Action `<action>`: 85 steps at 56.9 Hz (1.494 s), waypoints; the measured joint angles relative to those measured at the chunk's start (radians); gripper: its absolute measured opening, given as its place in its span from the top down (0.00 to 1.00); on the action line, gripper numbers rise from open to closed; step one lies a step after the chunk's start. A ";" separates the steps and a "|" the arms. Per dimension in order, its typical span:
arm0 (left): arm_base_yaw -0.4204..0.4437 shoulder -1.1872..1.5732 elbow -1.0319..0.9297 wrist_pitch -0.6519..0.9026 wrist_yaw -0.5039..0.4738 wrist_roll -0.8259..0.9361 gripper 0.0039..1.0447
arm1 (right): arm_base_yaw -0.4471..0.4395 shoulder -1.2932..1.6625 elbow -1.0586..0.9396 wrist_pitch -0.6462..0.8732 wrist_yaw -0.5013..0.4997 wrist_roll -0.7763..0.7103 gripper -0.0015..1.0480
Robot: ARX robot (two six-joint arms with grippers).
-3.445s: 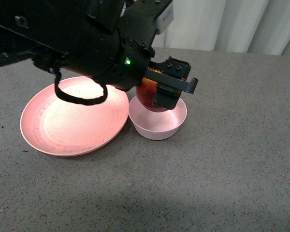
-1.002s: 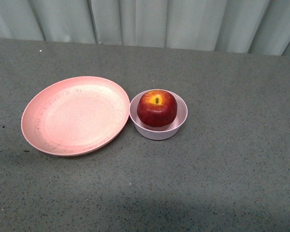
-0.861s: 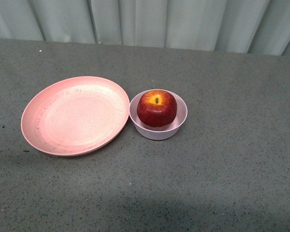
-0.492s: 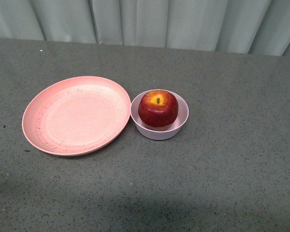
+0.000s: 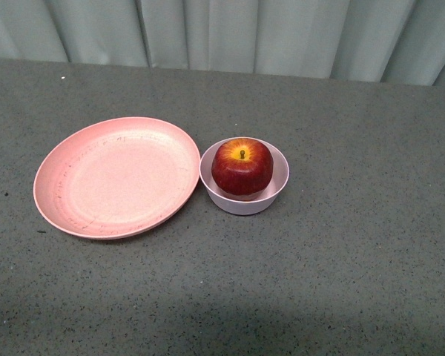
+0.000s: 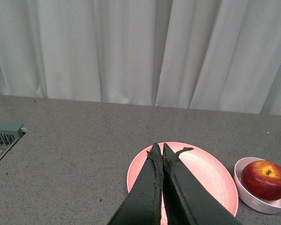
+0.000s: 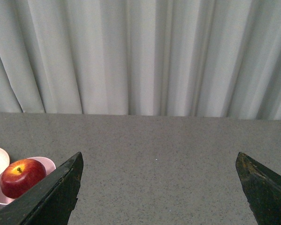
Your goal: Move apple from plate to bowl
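Note:
The dark-red apple [image 5: 242, 167] sits upright, stem up, inside the small pale pink bowl [image 5: 279, 187]. The wide salmon-pink plate [image 5: 116, 176] lies empty just left of the bowl, its rim nearly touching it. Neither arm shows in the front view. In the left wrist view my left gripper [image 6: 159, 148] is shut and empty, raised over the near side of the plate [image 6: 210, 173], with the apple [image 6: 264, 180] in the bowl [image 6: 253, 199] off to one side. In the right wrist view my right gripper [image 7: 159, 159] is open and empty above bare table, away from the apple [image 7: 22, 177] and bowl [image 7: 48, 163].
The grey speckled table [image 5: 356, 259] runs back to pale curtains [image 5: 230, 33]. A pale green-grey vented object [image 6: 2, 136] sits at the edge of the left wrist view.
The arm that hung over the bowl with the apple has let it go and left the front view. Over the last second the apple, bowl and plate stay still.

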 joint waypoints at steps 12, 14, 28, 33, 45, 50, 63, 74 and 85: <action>0.000 -0.096 0.000 -0.095 0.000 0.000 0.97 | 0.000 0.000 0.000 0.000 0.000 0.000 0.09; 0.000 -0.109 0.000 -0.108 0.000 0.000 0.97 | 0.000 0.000 0.000 0.000 0.000 0.000 0.09; 0.000 -0.171 0.000 -0.171 0.000 0.000 0.97 | 0.000 0.000 0.000 0.000 0.000 0.000 0.09; 0.000 -0.190 0.000 -0.189 0.000 0.000 0.97 | 0.000 0.000 0.000 0.000 0.000 0.000 0.09; 0.000 -0.365 0.000 -0.370 0.002 0.000 0.97 | 0.000 0.000 0.000 0.000 0.000 0.000 0.09; 0.000 -0.365 0.000 -0.372 0.001 -0.002 0.96 | 0.000 0.000 0.000 0.000 0.000 0.000 0.09; 0.000 -0.366 0.000 -0.372 0.001 -0.001 0.51 | 0.000 0.000 0.000 0.000 0.000 0.000 0.09; 0.000 -0.366 0.000 -0.372 0.001 -0.001 0.10 | 0.000 0.000 0.000 0.000 0.000 0.000 0.09; 0.000 -0.366 0.000 -0.372 0.001 -0.001 0.06 | 0.000 0.000 0.000 0.000 0.000 0.000 0.09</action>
